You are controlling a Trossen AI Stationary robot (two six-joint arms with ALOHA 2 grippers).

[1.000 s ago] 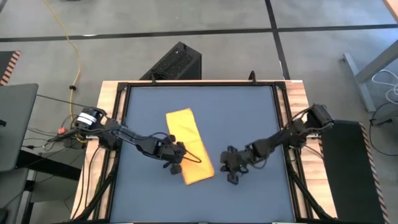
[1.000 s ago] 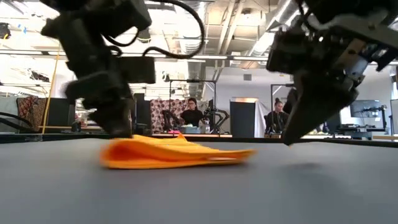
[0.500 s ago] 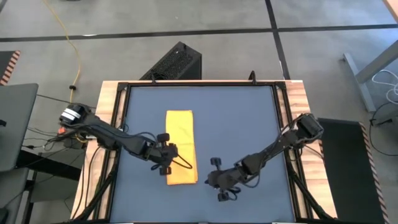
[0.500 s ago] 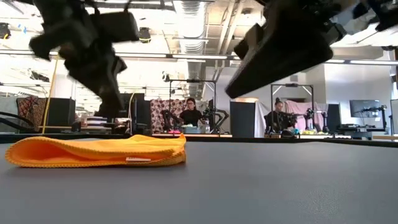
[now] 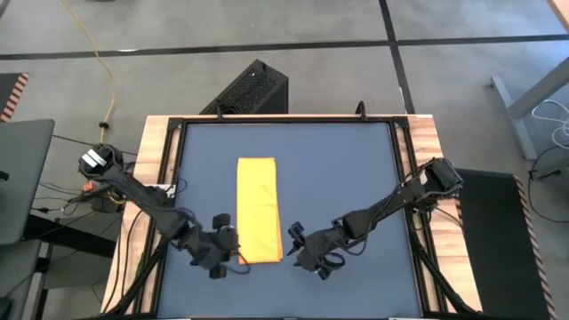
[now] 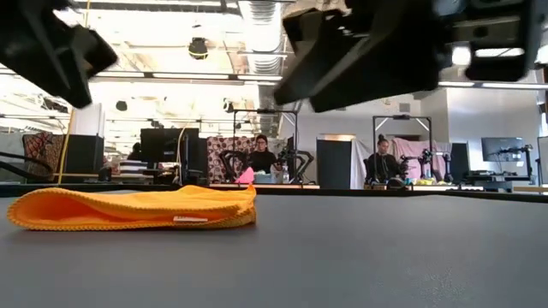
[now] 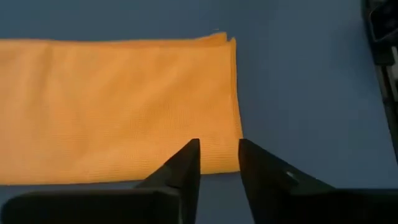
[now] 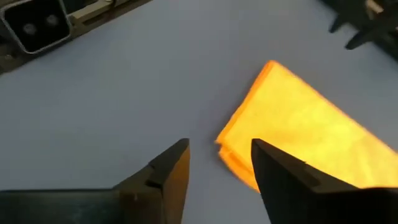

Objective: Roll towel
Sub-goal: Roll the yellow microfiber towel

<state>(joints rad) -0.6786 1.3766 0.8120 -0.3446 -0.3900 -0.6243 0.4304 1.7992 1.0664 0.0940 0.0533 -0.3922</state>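
**Fingers parted at both near corners of folded towel**

Both pairs of fingers stand slightly apart and hold nothing: the left fingers point(image 7: 184, 167) point at the long edge of the towel point(image 5: 258, 210) close to one corner, with a narrow gap between them, while the right fingers point(image 8: 171, 168) frame the other near corner, a little wider apart. Seen from above, the towel lies flat as a long, narrow yellow-orange strip, left of the table's centre, its long sides running from the far part of the table toward the near edge. The left gripper point(image 5: 227, 250) sits just beside the strip's near left corner; the right gripper point(image 5: 298, 245) sits just beside its near right corner, neither visibly touching the cloth. From table height, the towel shows as a low, layered fold with a stitched hem, resting on the dark surface at the left, and both arms hang above it as dark shapes. Beyond the table, two people point(image 6: 262, 154) sit at workstations in the room.
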